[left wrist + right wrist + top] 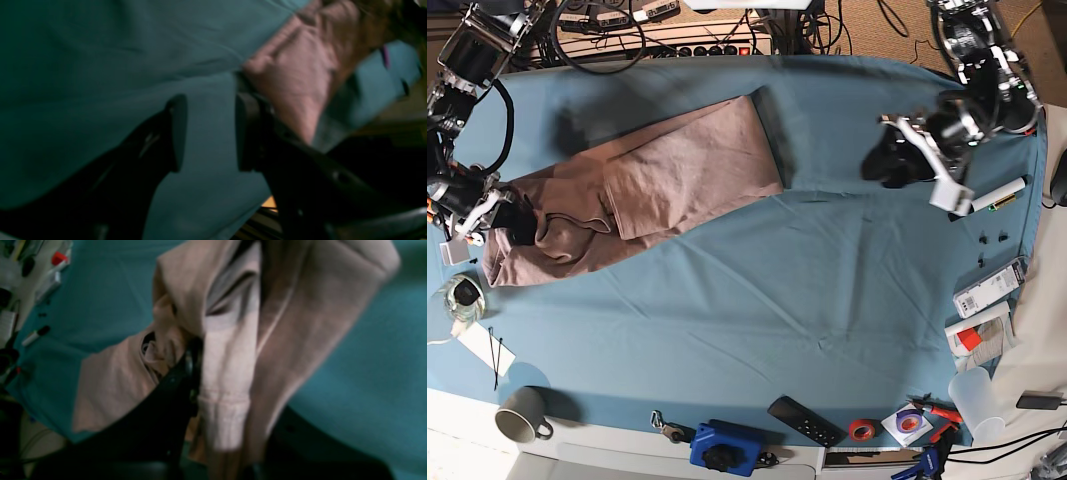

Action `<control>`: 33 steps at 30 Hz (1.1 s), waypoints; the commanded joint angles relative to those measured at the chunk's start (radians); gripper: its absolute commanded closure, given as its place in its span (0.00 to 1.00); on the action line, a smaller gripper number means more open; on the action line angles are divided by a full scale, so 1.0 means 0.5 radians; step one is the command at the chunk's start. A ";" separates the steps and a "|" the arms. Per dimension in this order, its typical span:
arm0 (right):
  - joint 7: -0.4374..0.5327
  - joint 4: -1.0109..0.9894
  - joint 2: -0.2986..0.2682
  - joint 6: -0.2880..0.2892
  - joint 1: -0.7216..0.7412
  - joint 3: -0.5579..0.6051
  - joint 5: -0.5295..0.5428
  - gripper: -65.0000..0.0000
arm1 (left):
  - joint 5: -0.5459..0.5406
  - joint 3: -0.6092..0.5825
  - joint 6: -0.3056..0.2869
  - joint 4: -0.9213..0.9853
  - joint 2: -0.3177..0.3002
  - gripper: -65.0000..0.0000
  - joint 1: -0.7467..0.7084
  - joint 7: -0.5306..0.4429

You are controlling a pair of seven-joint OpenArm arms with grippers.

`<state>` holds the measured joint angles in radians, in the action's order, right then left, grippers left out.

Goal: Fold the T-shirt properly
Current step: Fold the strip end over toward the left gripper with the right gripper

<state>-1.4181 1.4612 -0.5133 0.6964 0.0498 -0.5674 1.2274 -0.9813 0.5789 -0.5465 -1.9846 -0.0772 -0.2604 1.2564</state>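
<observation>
The pink-beige T-shirt point(667, 175) lies bunched and partly folded on the left half of the teal table cloth point(827, 290), running from the left edge up toward the middle. My right gripper point(507, 218) is at the shirt's left end, shut on a bunch of its fabric. In the right wrist view the T-shirt point(230, 366) drapes over the right gripper point(200, 373) and hides one finger. My left gripper point(210, 133) is open with only teal cloth between its fingers. The T-shirt point(300, 70) sits just beyond it. In the base view the left gripper point(885, 163) hovers at the upper right, away from the shirt.
A grey mug point(522, 415), a blue device point(727, 447), a black remote point(805, 420) and a red tape roll point(860, 430) line the front edge. A marker point(997, 193), small boxes point(989, 285) and a plastic cup point(975, 400) sit on the right. A power strip point(677, 45) lies at the back.
</observation>
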 commanded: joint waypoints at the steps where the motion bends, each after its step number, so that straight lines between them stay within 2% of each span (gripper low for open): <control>1: 0.044 0.070 -0.054 0.003 -0.002 0.013 0.067 1.00 | -0.097 0.045 -0.006 -0.039 -0.010 0.65 0.011 -0.028; 5: 0.044 0.142 -0.054 0.003 -0.074 0.216 0.053 1.00 | -0.198 0.161 -0.008 -0.039 -0.013 0.65 0.011 0.008; 11: 0.044 0.145 -0.051 0.003 -0.058 0.673 0.019 1.00 | -0.249 0.162 -0.008 -0.039 -0.012 0.65 0.009 0.060; 17: 0.044 0.347 0.048 0.003 -0.050 0.986 0.025 1.00 | -0.247 0.162 -0.008 -0.039 -0.012 0.65 -0.021 0.055; 23: 0.044 0.562 0.222 0.003 -0.048 1.019 0.013 1.00 | -0.246 0.162 -0.008 -0.039 -0.013 0.65 -0.074 0.052; 27: 0.044 0.562 0.341 0.003 -0.049 1.019 -0.131 1.00 | -0.246 0.162 -0.008 -0.039 -0.012 0.65 -0.085 0.053; 33: 0.044 0.562 0.378 0.003 -0.050 1.019 -0.209 1.00 | -0.245 0.162 -0.009 -0.039 -0.012 0.65 -0.089 0.053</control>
<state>-1.4170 1.7275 -0.3153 0.6964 0.0082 -0.0521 1.0966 -1.0748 0.6567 -0.5472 -1.9858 -0.0772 -0.3050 1.2945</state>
